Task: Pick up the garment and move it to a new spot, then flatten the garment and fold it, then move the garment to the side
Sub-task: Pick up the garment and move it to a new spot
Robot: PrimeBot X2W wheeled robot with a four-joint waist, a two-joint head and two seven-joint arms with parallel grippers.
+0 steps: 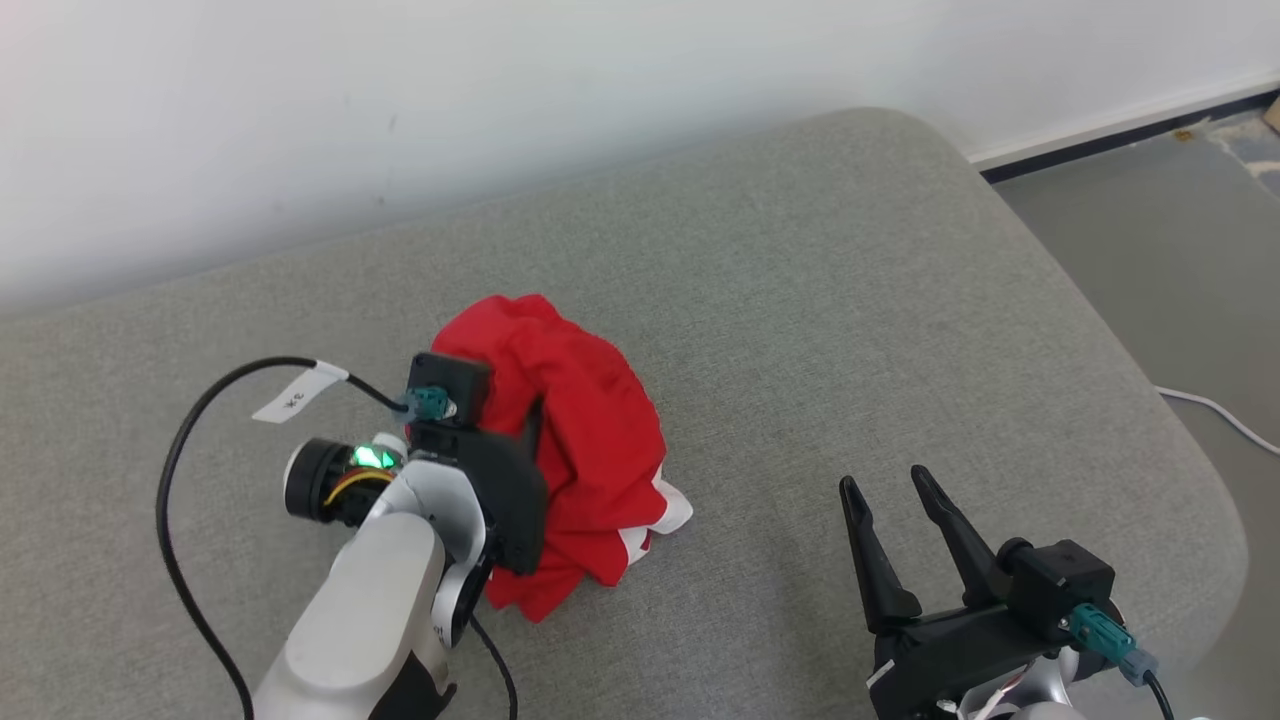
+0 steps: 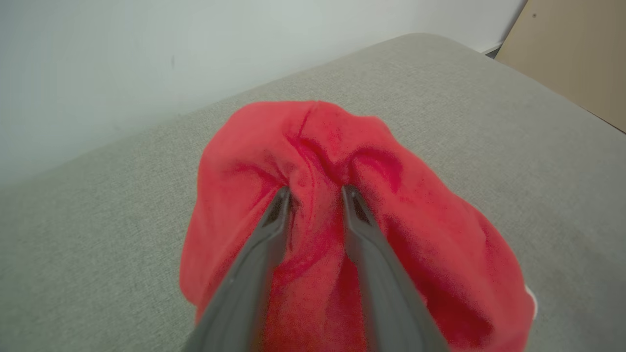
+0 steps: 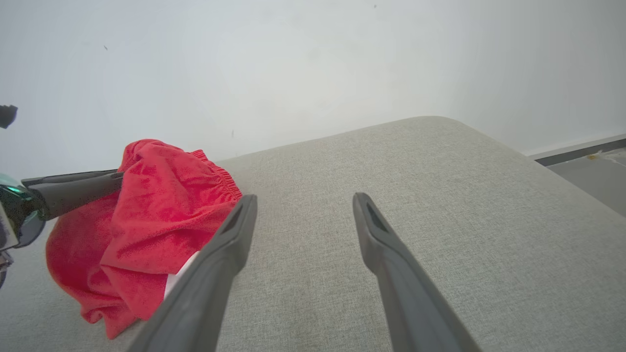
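Red garment (image 2: 318,142) bunched between half-open left fingers (image 2: 254,254), right fingers (image 3: 215,264) wide open, empty

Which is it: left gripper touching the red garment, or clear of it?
Touching. Left wrist view: the left gripper has both fingertips pressed into the red garment, with cloth creasing around them and bunched between the parted jaws.
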